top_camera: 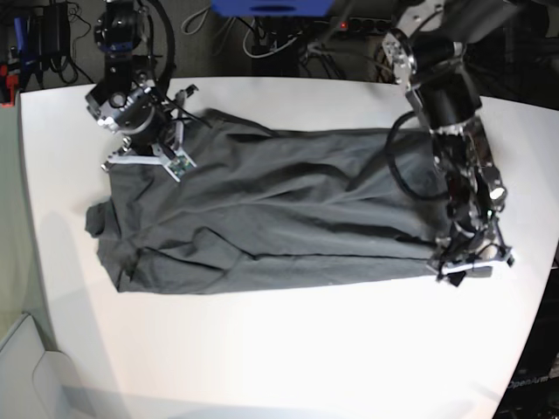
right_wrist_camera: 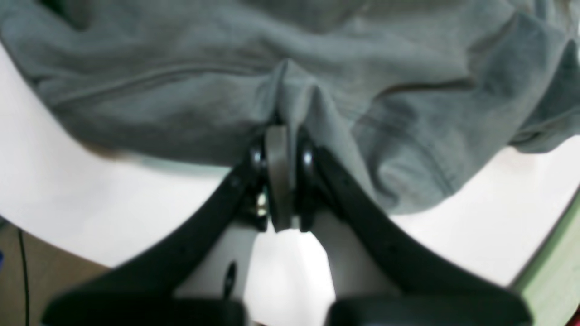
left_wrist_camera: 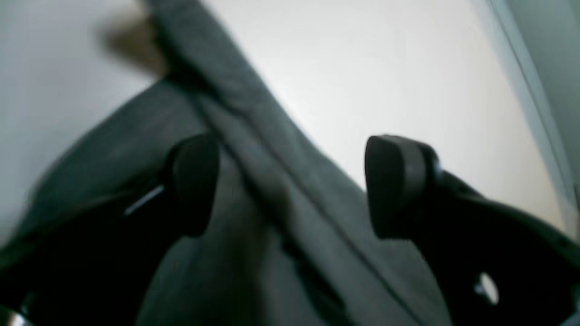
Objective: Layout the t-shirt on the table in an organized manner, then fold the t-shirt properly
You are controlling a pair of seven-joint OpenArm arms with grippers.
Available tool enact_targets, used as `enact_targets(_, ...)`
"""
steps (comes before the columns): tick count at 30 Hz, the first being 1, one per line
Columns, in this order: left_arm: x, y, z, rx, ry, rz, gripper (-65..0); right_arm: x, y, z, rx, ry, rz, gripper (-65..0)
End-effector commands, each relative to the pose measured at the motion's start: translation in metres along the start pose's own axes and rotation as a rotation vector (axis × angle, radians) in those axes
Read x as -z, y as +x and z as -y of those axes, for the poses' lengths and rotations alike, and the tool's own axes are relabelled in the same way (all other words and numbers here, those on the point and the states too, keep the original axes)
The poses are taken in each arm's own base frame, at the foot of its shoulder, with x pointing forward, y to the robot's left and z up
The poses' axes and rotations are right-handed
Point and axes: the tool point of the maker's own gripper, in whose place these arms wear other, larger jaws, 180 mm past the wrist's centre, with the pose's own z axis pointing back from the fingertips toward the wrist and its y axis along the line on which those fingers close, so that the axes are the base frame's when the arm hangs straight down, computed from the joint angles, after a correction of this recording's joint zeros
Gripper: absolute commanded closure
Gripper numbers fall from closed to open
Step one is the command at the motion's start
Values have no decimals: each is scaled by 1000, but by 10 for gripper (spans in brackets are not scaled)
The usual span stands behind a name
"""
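The dark grey t-shirt (top_camera: 279, 209) lies spread lengthwise across the white table (top_camera: 306, 349), with wrinkles and a bunched sleeve at its left end. My right gripper (top_camera: 131, 161) is at the shirt's far left corner. In the right wrist view the right gripper (right_wrist_camera: 282, 136) is shut on a pinched fold of the t-shirt (right_wrist_camera: 181, 90). My left gripper (top_camera: 450, 266) is at the shirt's right end near its front corner. In the left wrist view the left gripper (left_wrist_camera: 294, 185) is open, its fingers (left_wrist_camera: 398, 185) standing apart with the hem of the t-shirt (left_wrist_camera: 253, 113) between them.
Cables and dark equipment (top_camera: 262, 35) sit beyond the table's far edge. The table's edge (left_wrist_camera: 534, 90) runs close on the right of the left wrist view. A green-grey floor strip (right_wrist_camera: 557, 271) lies past the table corner in the right wrist view.
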Motion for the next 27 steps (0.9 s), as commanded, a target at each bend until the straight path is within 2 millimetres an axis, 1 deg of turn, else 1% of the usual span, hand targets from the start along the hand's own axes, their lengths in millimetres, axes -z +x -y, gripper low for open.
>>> enact_targets(1,-11,22,13,13,-43,61,-484,-4,11,8,1,-24,42,0)
enact_targets(4,-39,17,-6,60,-32,67,-484,-4,20,14,3,-37,59,0)
enact_targets(6,-50,7,-14,76,-25,48,-484,-5,22,16,5,-42,65,0)
enact_targets(9,-58,-9,-32,96,2,12,-483,-8,32,25,2,-66,90,0)
enact_targets(10,-59,-13,-36,98,11,2,-475,-11,35,27,1,-74,99,0)
enact_targets(11,-58,-22,-43,97,25,-20,-459,-14,38,29,-1,-83,109,0)
enact_targets(13,-53,-37,-53,98,49,-64,-413,-20,46,35,-6,-105,132,0)
enact_targets(15,-47,-58,-60,120,66,-125,-334,-25,50,39,-10,-120,147,0)
enact_targets(16,-44,-64,-65,135,76,-148,-288,-27,51,40,-13,-127,151,0)
enact_targets(18,-40,-73,-73,159,90,-179,-191,-28,55,45,-16,-139,159,0)
enact_targets(20,-40,-77,-75,172,93,-197,-105,-29,55,50,-14,-150,159,0)
enact_targets(21,-40,-77,-75,176,94,-198,-70,-29,51,55,-1,-162,151,0)
enact_targets(22,-42,-81,-80,177,103,-206,-42,-30,46,61,14,-176,141,0)
enact_targets(23,-43,-82,-82,178,108,-208,-28,-31,41,64,27,-184,132,0)
enact_targets(24,-43,-78,-86,186,115,-203,-16,-31,36,66,39,-190,122,0)
enact_targets(25,-42,-74,-87,193,117,-198,-6,-32,28,66,50,-191,104,0)
enact_targets(27,-42,-71,-90,200,122,-196,-1,-30,10,56,59,-170,65,0)
